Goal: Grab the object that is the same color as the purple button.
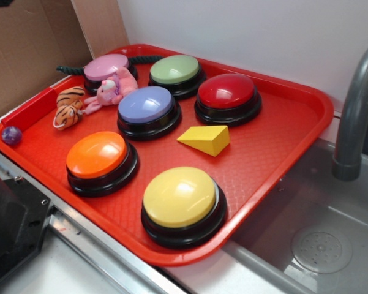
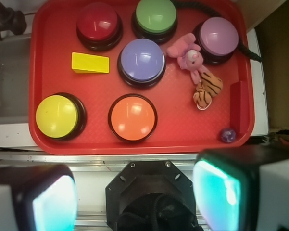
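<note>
The dark twisted rope (image 1: 146, 59) runs behind the glossy pink dome button (image 1: 106, 66) and is mostly hidden. The grey curved faucet (image 1: 355, 110) is cropped at the frame edge.

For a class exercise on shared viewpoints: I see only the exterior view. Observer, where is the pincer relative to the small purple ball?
Observer: The pincer sits outside the red tray's near rim; the purple ball lies just beyond one finger.
Operator: Is it open?
Observer: Open, holding nothing; its pads are teal.
</note>
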Robot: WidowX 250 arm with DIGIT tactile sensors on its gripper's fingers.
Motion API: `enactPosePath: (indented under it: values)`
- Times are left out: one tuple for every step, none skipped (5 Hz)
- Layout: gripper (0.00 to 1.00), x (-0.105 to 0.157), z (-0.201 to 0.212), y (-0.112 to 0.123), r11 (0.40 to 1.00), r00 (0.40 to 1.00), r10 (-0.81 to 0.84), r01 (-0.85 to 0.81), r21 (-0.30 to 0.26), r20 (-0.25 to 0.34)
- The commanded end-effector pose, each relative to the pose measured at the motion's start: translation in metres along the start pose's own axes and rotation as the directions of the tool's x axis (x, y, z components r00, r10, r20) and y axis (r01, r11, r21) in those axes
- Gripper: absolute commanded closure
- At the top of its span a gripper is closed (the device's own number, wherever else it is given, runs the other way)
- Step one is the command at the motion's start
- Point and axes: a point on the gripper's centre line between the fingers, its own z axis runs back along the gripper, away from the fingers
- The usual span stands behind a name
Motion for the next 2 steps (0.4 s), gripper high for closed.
enactPosePath:
  values:
    - [0.0, 0.0, 0.0, 0.0, 1.0, 1.0, 0.0, 0.0, 0.0, 0.0]
    - [0.0, 0.004, -0.018, 0.018, 1.0, 1.0, 0.005, -0.005, -0.017, 0.009]
